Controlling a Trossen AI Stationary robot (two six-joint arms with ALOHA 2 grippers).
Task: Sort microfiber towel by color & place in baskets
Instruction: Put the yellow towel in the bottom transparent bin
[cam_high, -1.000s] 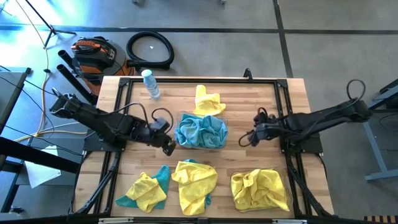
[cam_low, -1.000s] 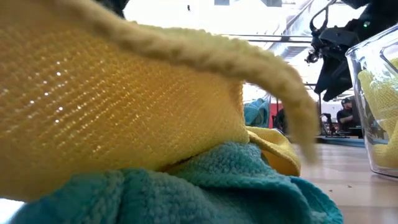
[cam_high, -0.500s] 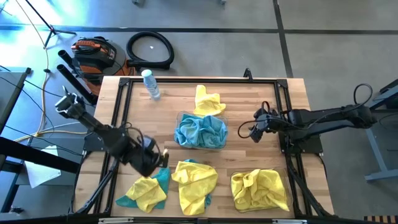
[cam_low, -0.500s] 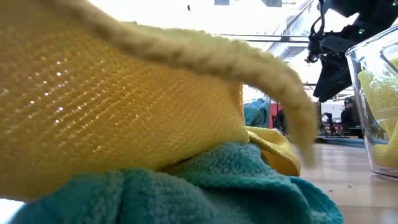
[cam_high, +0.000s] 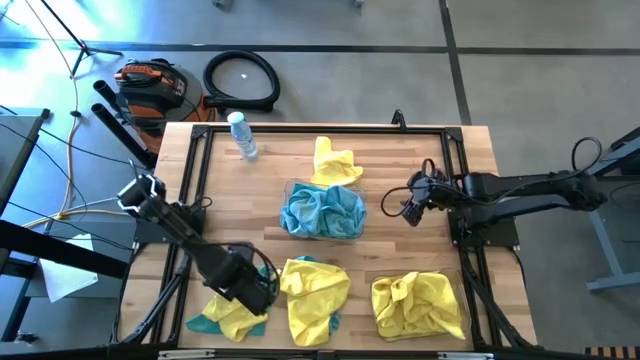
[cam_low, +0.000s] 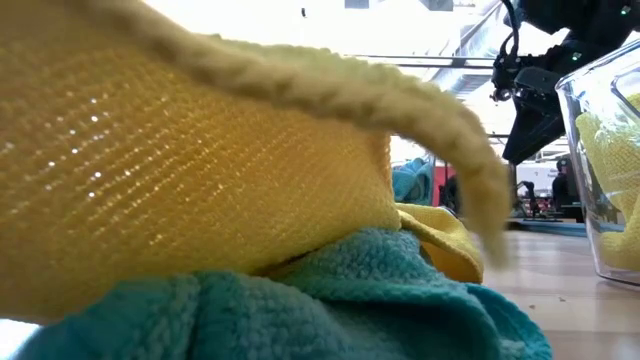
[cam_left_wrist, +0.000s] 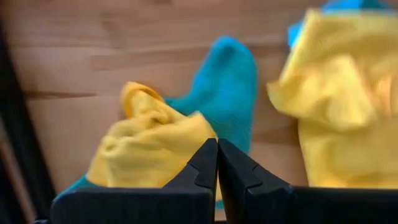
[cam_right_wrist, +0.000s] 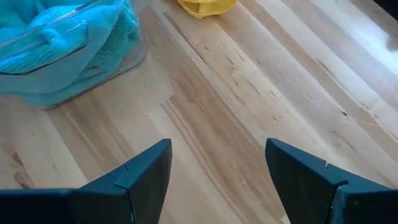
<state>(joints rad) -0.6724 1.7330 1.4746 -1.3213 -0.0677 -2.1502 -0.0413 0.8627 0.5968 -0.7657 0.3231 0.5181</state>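
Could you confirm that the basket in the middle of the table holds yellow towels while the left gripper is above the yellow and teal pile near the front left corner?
Not quite: the basket in the middle holds teal towels, not yellow ones, as the high view shows. The rest stands: the left gripper is above the yellow and teal pile near the front left corner.
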